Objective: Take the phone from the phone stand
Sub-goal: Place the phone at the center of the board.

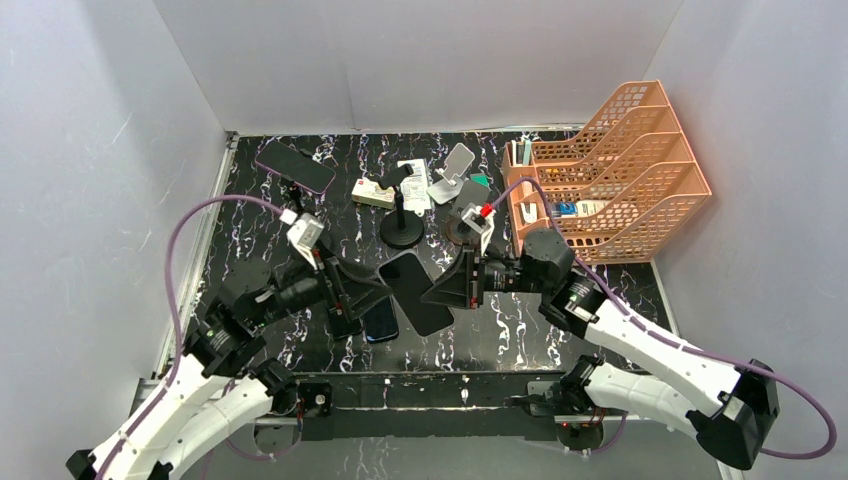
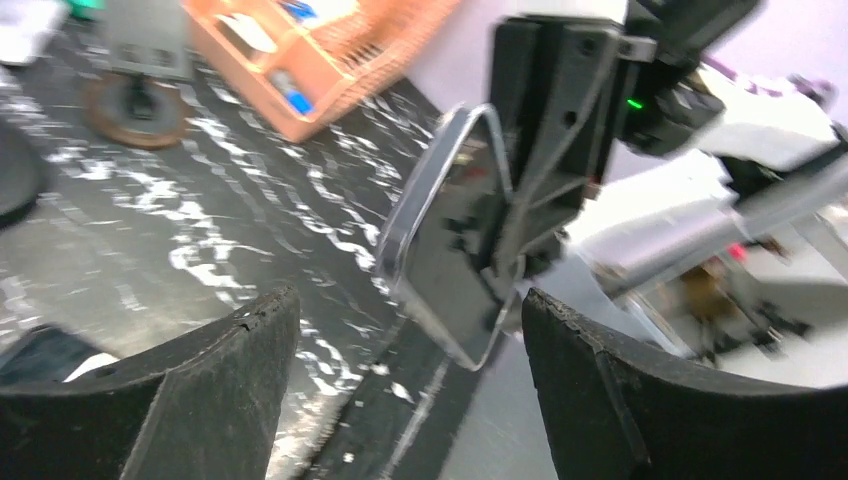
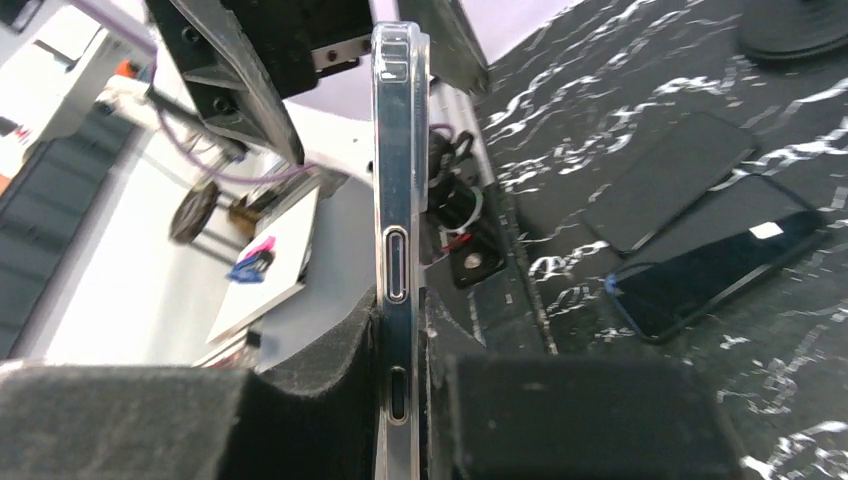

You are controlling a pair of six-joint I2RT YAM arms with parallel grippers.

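White walls box in a black marbled worktop [image 1: 500, 330] strewn with phones, a peach file rack [image 1: 620, 170] at the back. Above the near middle, the right claw [image 3: 400, 400] pinches the clear-cased phone [image 3: 398, 200] by its edge, off the phone stand [image 1: 402, 218] (which sits well behind). The left claw [image 2: 410, 400] gapes wide just beside it. Held so thinly on edge, the slick case could twist or slip and drop onto the phones below.
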